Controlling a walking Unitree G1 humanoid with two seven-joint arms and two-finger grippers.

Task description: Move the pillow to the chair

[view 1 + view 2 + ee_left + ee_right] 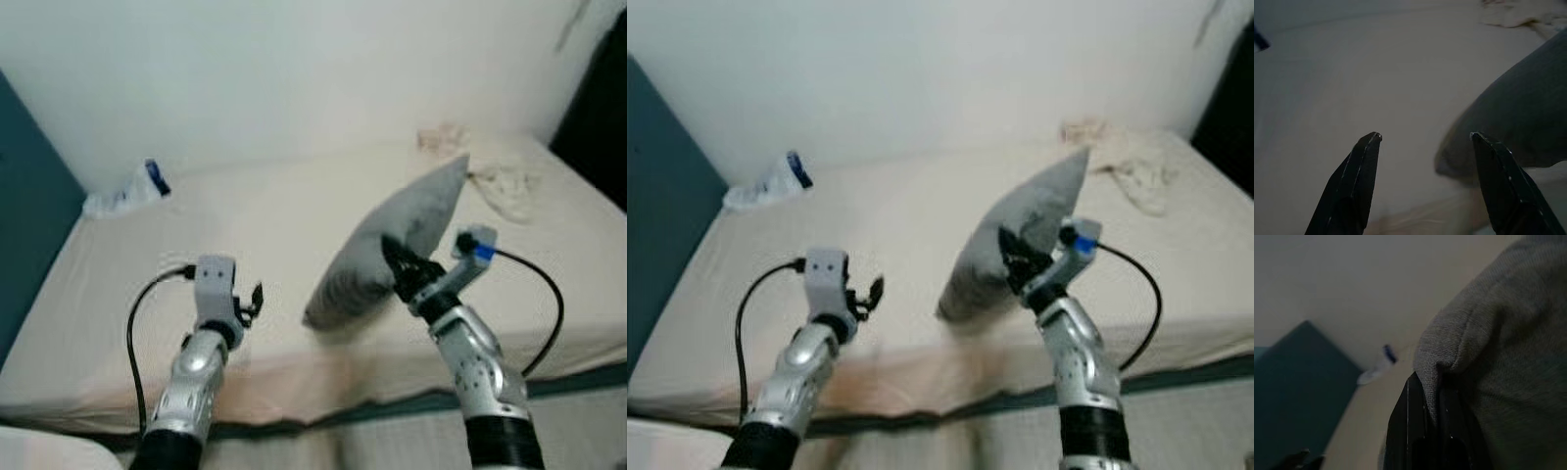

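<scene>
One gripper has the load: right gripper (397,259) is clamped on the near edge of the grey pillow (392,240), which hangs tilted above the bed (245,225), long axis rising from a low corner near the mattress front to a high corner toward the wall. Left gripper (1422,139) hovers apart from it, fingers spread, pillow to its right. Chair partly visible at lower left; likely needs a turn away.

We see the pillow (392,245) centre-right above the bed (245,245), a bag (127,191) upper left, cloths (505,186) upper right.
</scene>
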